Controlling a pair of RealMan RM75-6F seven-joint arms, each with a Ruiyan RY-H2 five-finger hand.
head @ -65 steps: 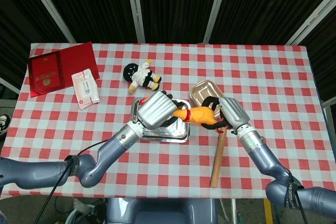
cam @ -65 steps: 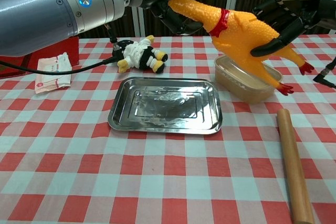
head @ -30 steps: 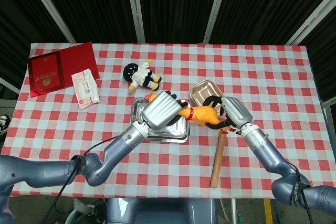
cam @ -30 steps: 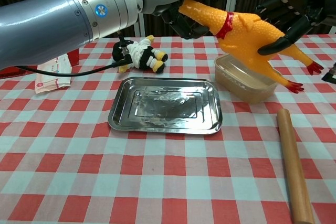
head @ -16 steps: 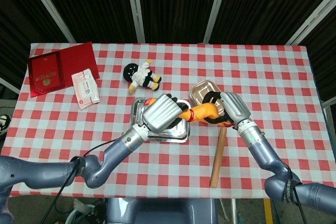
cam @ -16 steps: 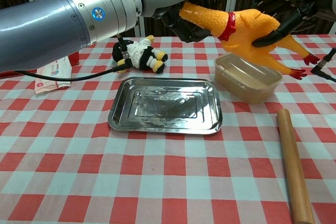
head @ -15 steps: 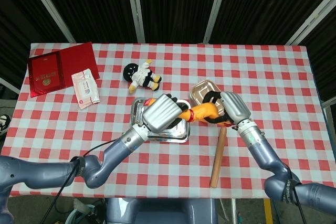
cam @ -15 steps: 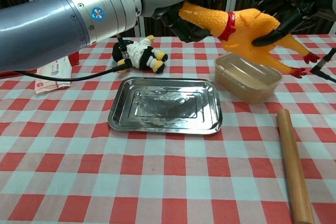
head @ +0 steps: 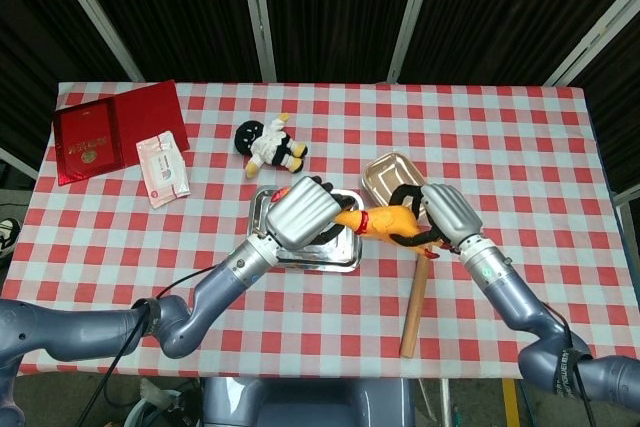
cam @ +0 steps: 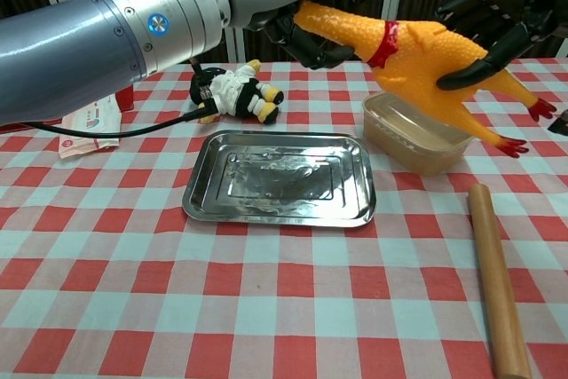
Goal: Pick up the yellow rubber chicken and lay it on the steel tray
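The yellow rubber chicken [cam: 417,52] is held in the air between both hands, above the table and off the steel tray [cam: 280,177], which lies below and to the left of it. Its body is gripped by the right hand [cam: 501,19], dark fingers [cam: 470,71] wrapped around it. Its head end is grasped by the left hand [cam: 306,28], fingers curled about it. Its red feet hang beyond the beige container [cam: 417,133].

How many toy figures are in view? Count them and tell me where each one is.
2. The yellow rubber chicken is held in the air between both hands; the small plush doll lies on the cloth behind the steel tray.
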